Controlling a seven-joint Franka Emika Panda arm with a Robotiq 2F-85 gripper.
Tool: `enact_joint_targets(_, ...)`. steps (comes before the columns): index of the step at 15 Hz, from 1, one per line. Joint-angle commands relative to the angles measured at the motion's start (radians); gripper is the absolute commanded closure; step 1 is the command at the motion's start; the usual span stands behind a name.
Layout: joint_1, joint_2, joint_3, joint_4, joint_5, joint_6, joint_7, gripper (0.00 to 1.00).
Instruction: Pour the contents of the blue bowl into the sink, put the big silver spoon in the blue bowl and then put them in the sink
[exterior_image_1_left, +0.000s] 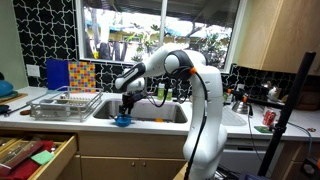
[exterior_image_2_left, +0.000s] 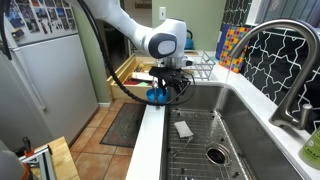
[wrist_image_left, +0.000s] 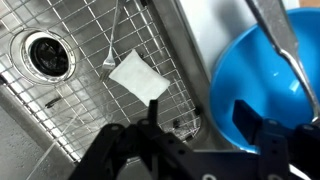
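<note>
In the wrist view, one blue bowl sits at 3 o'clock at the edge of the sink, with one silver utensil across it. The gripper has its jaws apart, straddling the bowl's rim. One drain lies at 10 o'clock, and one white square is near centre.

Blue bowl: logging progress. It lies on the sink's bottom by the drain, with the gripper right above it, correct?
No: the blue bowl sits at the sink's front rim, not on its bottom by the drain; both exterior views show it. The gripper is right above it.
</note>
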Motion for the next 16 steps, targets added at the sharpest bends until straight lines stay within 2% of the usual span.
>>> enact_joint_targets(1, -0.020, 0.030, 0.017, 0.030, 0.031, -0.006, 0.013, 0.54)
enact_joint_targets(3, -0.022, 0.033, 0.019, 0.034, 0.035, -0.007, 0.013, 0.69)
enact_joint_targets(6, -0.022, 0.033, 0.022, 0.038, 0.044, -0.004, 0.010, 0.75)
enact_joint_targets(7, -0.022, 0.032, 0.023, 0.039, 0.045, -0.003, 0.010, 0.81)
enact_joint_targets(9, -0.023, 0.032, 0.024, 0.041, 0.046, -0.003, 0.010, 0.79)
enact_joint_targets(10, -0.024, 0.032, 0.025, 0.042, 0.045, -0.004, 0.010, 0.82)
enact_joint_targets(11, -0.025, 0.033, 0.025, 0.042, 0.046, -0.006, 0.008, 0.82)
enact_joint_targets(12, -0.024, 0.034, 0.025, 0.042, 0.043, -0.005, 0.012, 0.87)
enact_joint_targets(14, -0.025, 0.034, 0.026, 0.042, 0.046, -0.004, 0.011, 0.90)
enact_joint_targets(15, -0.026, 0.032, 0.026, 0.042, 0.047, 0.001, 0.011, 0.98)
enact_joint_targets(16, -0.028, 0.032, 0.028, 0.044, 0.055, 0.001, 0.006, 0.98)
